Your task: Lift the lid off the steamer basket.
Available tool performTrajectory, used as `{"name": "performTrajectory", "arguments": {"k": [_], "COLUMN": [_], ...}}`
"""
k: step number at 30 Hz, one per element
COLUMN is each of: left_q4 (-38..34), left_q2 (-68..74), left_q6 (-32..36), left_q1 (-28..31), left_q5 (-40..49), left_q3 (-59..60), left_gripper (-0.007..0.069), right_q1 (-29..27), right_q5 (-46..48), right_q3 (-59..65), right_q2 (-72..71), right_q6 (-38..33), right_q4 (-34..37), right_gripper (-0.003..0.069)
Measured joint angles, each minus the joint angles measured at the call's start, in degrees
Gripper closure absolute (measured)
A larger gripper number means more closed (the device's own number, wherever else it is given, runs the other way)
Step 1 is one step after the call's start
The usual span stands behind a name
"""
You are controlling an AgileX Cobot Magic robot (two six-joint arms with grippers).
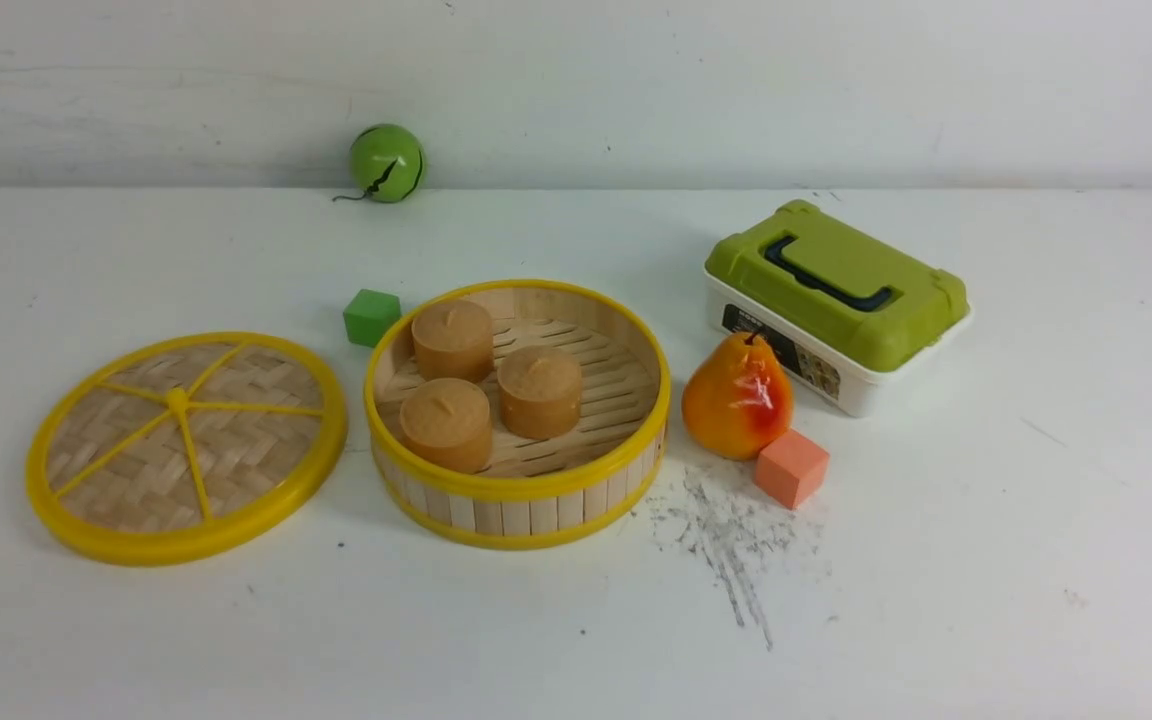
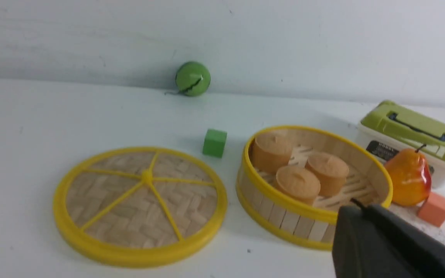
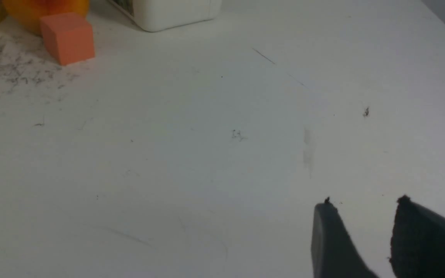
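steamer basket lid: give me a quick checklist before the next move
1. Lid off the steamer basket: ok, it lies flat on the table beside it, not touching.
2. Basket contents exposed: ok, three brown cakes show inside.
3. Left gripper free of the lid: ok, shut on nothing.
4. Right gripper free: ok, open above the table.
5. Lid clear of the green cube: ok, apart.
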Motion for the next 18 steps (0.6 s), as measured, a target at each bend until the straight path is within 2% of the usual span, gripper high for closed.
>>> {"name": "performTrajectory", "arguments": {"k": [5, 9, 13, 16, 18], "left_q4": [0.01, 2.05, 2.86, 3.65, 5.06], "left_q2": [-8.89, -9.54, -9.54, -9.54, -9.54], "left_q6": [0.00, 0.00, -0.24, -1.56, -2.16], "left_q1": [0.00, 0.00, 0.00, -0.12, -1.19], "left_q5": [-0.05, -0.58, -7.63, -16.16, -17.87], "left_q3": [8.18, 11.10, 15.47, 20.56, 21.74], "left_gripper": [0.0637, 0.0637, 0.0637, 0.0637, 0.0637], "right_q1": [0.00, 0.00, 0.00, 0.00, 0.00], "right_q5": [0.00, 0.00, 0.00, 0.00, 0.00], "right_q3": [0.00, 0.00, 0.00, 0.00, 0.00], "right_q2": [0.00, 0.00, 0.00, 0.00, 0.00], "right_q6": [0.00, 0.00, 0.00, 0.00, 0.00], "right_q4": [0.00, 0.00, 0.00, 0.00, 0.00], "right_gripper": [0.0419, 0.0419, 0.0419, 0.0419, 0.0419]}}
